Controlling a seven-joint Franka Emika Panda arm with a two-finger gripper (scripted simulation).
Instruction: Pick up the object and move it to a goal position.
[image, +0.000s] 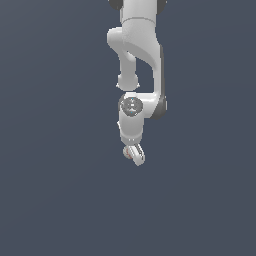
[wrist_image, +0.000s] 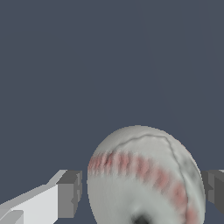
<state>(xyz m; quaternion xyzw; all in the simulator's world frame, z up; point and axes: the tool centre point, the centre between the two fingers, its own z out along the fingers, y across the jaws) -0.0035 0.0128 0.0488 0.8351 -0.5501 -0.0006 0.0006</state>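
The white baseball (wrist_image: 144, 175) with red curved stitching sits between my gripper's (wrist_image: 142, 194) two grey finger pads (wrist_image: 70, 194), filling nearly the whole gap. One pad touches its side and the other is right against it. In the exterior view the gripper (image: 135, 156) hangs straight down under the white arm, with the baseball (image: 131, 152) showing as a small white and reddish spot between the fingers. The fingers hide most of it there. No goal marker is in view.
The white arm (image: 137, 60) reaches down from the top of the exterior view. Around it is only a plain dark grey-blue surface (image: 50, 200), with no other objects or edges showing.
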